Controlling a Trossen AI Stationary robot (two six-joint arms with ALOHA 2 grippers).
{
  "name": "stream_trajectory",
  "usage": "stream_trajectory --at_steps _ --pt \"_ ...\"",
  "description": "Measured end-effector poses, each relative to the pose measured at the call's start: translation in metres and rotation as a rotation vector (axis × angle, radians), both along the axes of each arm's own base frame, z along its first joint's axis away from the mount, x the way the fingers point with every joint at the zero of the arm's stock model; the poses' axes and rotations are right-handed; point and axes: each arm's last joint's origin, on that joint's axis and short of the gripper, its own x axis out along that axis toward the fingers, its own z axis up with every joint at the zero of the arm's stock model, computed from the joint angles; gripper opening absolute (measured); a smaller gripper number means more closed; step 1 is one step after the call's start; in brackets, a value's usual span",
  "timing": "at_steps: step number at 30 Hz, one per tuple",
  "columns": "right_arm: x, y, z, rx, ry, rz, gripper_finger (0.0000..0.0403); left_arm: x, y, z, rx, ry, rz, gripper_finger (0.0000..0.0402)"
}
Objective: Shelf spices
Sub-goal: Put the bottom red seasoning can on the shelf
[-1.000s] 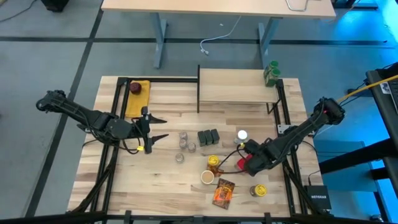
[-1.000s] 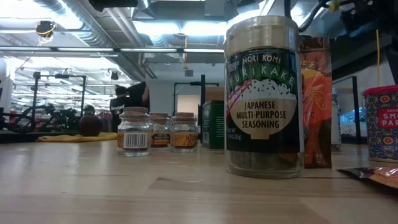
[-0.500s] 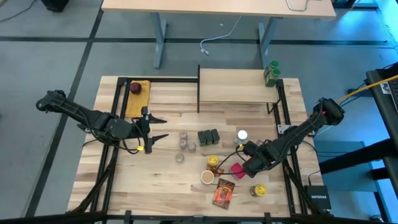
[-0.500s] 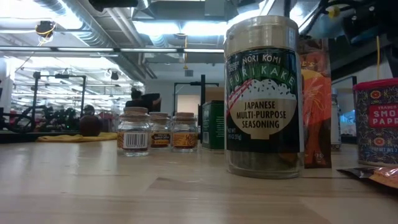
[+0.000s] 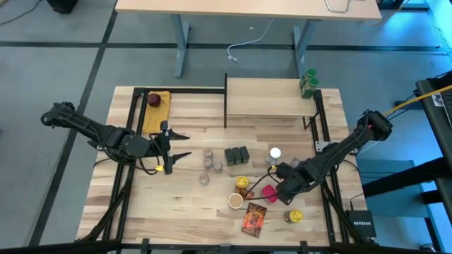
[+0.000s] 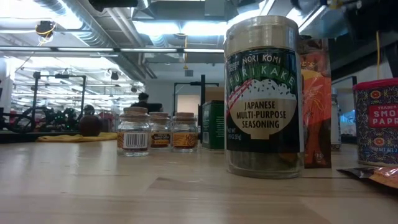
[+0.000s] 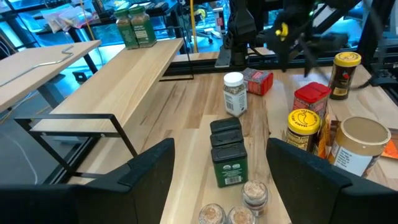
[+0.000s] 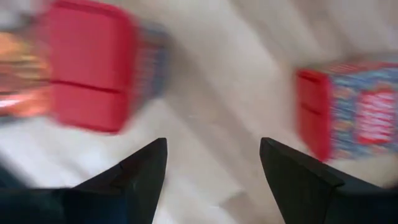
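Right end effector (image 5: 289,185) released between red boxes (image 5: 269,190); left end effector (image 5: 182,145) released – bare tabletop (image 5: 176,204) around

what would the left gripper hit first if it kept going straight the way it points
Most likely the row of three dark tins: the open left gripper faces along the table at them. The small jars sit nearer but low, so it might pass over them; depth is hard to judge.

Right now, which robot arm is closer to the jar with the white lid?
The right one. The right gripper hangs just toward the front edge from the white-lidded jar, over the red boxes. The left gripper waits far off to the jar's left, past the dark tins.
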Motion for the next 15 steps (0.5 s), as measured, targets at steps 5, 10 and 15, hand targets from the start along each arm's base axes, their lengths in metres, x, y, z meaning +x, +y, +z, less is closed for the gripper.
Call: stream_trajectory --at_steps 5,10,15 --pt "0.009 0.004 0.017 0.077 -0.225 -0.012 0.0264 0.000 0.000 0.000 0.000 0.000 0.000 0.0249" --pt "0.019 0.009 0.015 0.063 -0.314 -0.013 0.0264 0.000 0.000 0.000 0.000 0.000 0.000 0.0249" --pt "0.025 0.013 0.002 0.021 -0.284 0.011 0.0264 0.000 0.000 0.000 0.001 0.002 0.000 0.0249"
